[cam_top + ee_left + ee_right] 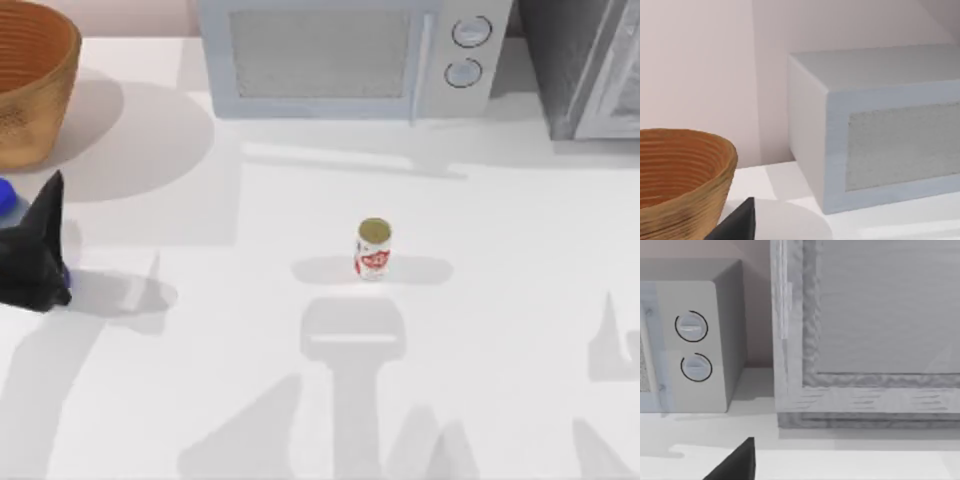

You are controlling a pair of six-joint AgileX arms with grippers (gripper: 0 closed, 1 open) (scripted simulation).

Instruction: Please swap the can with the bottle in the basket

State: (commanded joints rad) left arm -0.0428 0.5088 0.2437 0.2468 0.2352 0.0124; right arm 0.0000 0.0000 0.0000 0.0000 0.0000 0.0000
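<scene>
Your left gripper (40, 250) sits at the top view's left edge, just below the basket (35, 90), which stands in the far left corner of the counter (250, 330). A patch of blue, the bottle (6, 196), shows at the very edge, touching the dark gripper body; it is outside the basket. You cannot tell from these views whether the jaws are apart, together or clamped on the bottle.

The can (373, 247) stands upright and alone mid-counter, well apart from the basket, in front of the microwave (350, 55).

Judgement: bottle removal looks under way; the can is not yet touched.

Risks from here:
- Bottle is mostly hidden at the frame edge. If the hold is partial, it may slip or tip when set down, then roll off the counter's left side
- The basket rim lies close to the gripper. A sideways swing could nudge or shift the basket
- The can is tall for its base. An off-centre approach would knock it over and it would roll
- The right arm is parked near the grey cabinet (865, 330) at the right; watch for crossing paths if both reach toward the can
</scene>
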